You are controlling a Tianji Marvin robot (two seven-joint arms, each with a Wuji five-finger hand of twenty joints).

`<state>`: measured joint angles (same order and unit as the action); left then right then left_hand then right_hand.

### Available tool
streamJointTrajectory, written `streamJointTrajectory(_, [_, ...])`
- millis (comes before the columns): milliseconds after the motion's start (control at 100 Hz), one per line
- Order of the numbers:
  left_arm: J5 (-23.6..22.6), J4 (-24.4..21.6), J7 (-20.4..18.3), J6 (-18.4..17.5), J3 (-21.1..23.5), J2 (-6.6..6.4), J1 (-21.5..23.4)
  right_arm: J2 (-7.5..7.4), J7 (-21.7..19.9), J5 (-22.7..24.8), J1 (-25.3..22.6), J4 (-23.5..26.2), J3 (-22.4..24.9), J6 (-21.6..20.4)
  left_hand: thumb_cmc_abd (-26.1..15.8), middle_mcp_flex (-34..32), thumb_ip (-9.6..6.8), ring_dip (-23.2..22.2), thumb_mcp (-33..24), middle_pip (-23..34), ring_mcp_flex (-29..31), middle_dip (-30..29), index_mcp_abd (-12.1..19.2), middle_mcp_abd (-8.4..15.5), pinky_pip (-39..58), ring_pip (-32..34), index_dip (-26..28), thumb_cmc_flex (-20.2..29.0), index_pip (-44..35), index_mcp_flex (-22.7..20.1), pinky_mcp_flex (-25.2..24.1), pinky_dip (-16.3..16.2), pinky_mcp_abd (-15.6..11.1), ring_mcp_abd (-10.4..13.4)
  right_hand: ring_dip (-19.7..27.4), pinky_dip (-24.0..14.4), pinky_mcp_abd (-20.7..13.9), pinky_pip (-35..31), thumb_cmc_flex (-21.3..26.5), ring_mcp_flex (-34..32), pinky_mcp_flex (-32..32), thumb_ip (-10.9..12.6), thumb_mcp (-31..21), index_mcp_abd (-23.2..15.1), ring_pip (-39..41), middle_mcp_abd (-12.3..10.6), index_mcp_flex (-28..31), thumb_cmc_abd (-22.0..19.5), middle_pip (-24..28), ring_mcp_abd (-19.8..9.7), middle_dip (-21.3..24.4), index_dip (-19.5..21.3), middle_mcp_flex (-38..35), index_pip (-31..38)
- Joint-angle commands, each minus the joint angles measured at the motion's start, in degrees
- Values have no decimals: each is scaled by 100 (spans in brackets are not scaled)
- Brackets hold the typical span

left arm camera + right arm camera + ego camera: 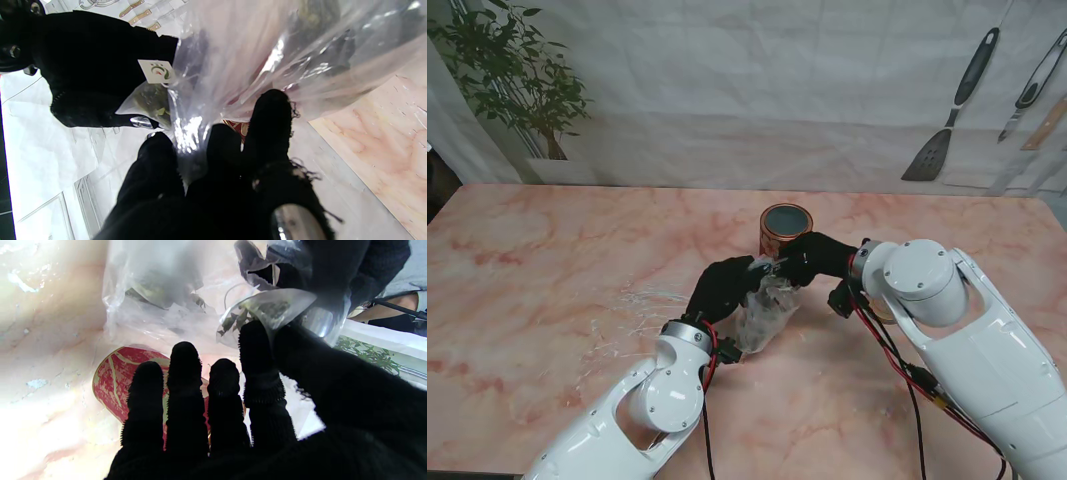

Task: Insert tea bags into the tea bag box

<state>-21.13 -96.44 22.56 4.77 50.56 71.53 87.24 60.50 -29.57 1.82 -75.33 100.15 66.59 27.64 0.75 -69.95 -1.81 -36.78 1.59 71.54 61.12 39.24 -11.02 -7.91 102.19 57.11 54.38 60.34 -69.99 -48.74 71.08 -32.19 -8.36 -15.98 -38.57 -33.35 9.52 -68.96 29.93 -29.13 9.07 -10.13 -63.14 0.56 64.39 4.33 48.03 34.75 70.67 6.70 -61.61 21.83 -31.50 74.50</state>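
Both robot hands met over the middle of the desk [547,260]: the left robot hand [723,287] was closed on the upper edge of a clear plastic bag [763,312], while the right robot hand [813,256] pinched a tea bag [267,308] between thumb and forefinger at the bag's mouth. The box [785,231], a round copper-coloured tin with its top open, stood just beyond the hands, toward the far edge of the desk. By my reading, the step in hand was drawing one tea bag out of the plastic bag; the next move would call for lifting it clear of the film, carrying it over the tin's opening and letting go there, with the left keeping the plastic bag steady. More tea bags seemed to lie inside, blurred through the plastic. A small white tag [156,71] carried a green and red logo; no writing on it could be read.
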Motion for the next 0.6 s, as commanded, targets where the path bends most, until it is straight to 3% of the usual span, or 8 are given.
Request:
streamJointTrajectory(0, [14, -28, -63, 15, 5, 8, -17, -23, -58, 35, -18, 61, 52, 12, -209, 133, -9, 9, -59, -247, 1157, -100, -511, 538, 1779, 2890, 160, 181, -640, -362, -737, 108, -601, -170, 45, 59, 81, 61, 212, 3, -18, 321, -267, -69, -40, 26, 66, -5, -23, 30, 81, 52, 73, 111])
streamJointTrajectory(590, [-19, -44, -81, 49, 10, -2, -10, 83, 353, -35, 138, 131, 401, 625, -211, 131, -9, 9, -61, -245, 1157, -98, -510, 541, 1779, 2890, 160, 186, -640, -361, -736, 102, -614, -168, -9, 23, 87, 5, 212, -133, 49, 314, -322, 65, 75, 39, 169, 62, 26, 44, 24, 53, -120, 66])
